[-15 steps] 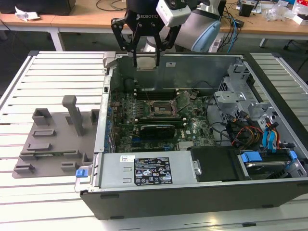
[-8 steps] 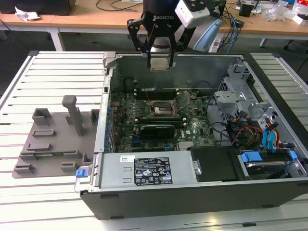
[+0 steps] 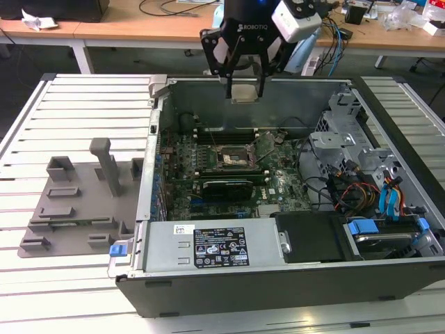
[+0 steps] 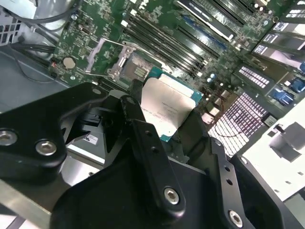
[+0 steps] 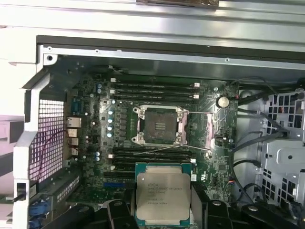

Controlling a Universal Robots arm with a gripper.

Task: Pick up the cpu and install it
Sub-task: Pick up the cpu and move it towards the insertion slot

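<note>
White slats of a table [image 3: 69, 90] are seen around an open computer case [image 3: 278, 296]. The cpu [image 5: 162, 198] is pinched by the gripper [image 3: 245, 94], closed onto its edges. The empty socket [image 3: 233, 158] is seen below the gripper, well apart.

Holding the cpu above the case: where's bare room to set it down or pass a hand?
Gripper holds the cpu. Free: slatted table between the grey fixture and the desk; the open socket between the memory slots. Crowded: cables and drive bays at the exterior view's right.
</note>
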